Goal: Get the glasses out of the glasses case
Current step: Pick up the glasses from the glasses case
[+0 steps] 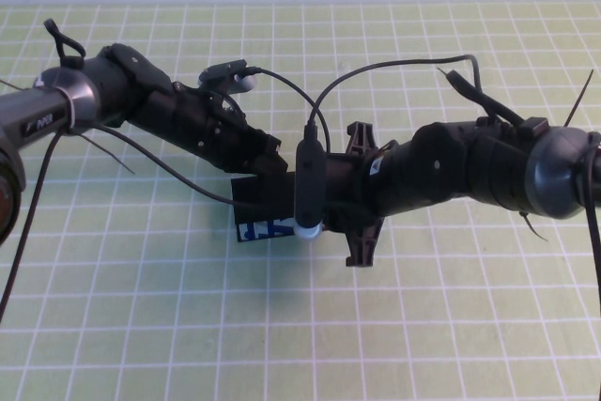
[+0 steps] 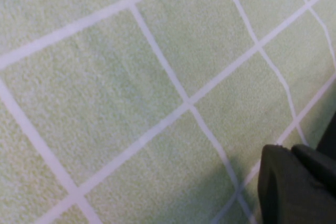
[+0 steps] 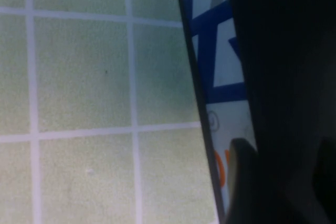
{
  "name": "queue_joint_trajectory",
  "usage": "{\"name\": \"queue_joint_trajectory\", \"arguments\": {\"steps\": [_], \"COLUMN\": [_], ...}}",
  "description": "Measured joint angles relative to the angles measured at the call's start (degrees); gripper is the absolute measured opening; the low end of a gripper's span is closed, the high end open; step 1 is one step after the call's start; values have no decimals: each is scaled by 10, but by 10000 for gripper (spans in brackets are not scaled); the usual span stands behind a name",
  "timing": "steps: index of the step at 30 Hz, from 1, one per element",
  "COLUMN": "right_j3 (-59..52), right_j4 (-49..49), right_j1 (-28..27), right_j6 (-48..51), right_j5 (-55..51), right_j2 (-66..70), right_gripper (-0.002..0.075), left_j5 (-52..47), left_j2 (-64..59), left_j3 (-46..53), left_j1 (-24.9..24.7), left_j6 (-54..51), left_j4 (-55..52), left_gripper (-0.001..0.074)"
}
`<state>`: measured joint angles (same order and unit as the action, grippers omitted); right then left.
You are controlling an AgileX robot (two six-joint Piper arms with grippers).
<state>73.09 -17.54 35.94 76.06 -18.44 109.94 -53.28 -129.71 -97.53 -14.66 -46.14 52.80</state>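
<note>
The glasses case (image 1: pixel 255 206) lies at the middle of the table, black on top, with its light-blue printed side (image 1: pixel 264 228) facing me. The glasses are hidden. My left gripper (image 1: pixel 272 162) comes in from the left and is low at the case's far left end. My right gripper (image 1: pixel 326 204) comes in from the right and is down on the case, under its wrist camera. The right wrist view shows the case's light-blue side with dark-blue and orange print (image 3: pixel 222 74) very close, with the gripper dark against it. The left wrist view shows only mat and a dark part of the left gripper (image 2: pixel 294 187).
A green mat with a white grid (image 1: pixel 282 326) covers the whole table. Black cables (image 1: pixel 376 70) loop above both arms. A white wall runs along the far edge.
</note>
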Motion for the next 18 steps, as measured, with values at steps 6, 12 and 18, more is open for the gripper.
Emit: {"name": "queue_joint_trajectory", "arguments": {"steps": [6,12,18], "right_j3": [0,0,0], "right_j4": [2,2,5], "right_j1": [0,0,1], "right_j6": [7,8,9], "right_j5": [13,26,31], "right_j2": [10,11,11], "right_gripper": [248,218,124], "left_j5": [-4,-8,-7], "left_j2": [0,0,0], "left_j3": [0,0,0], "left_j1": [0,0,0], "left_j6": [1,1,1], "left_j4": [0,0,0], "left_gripper": [-4,-4,-4]}}
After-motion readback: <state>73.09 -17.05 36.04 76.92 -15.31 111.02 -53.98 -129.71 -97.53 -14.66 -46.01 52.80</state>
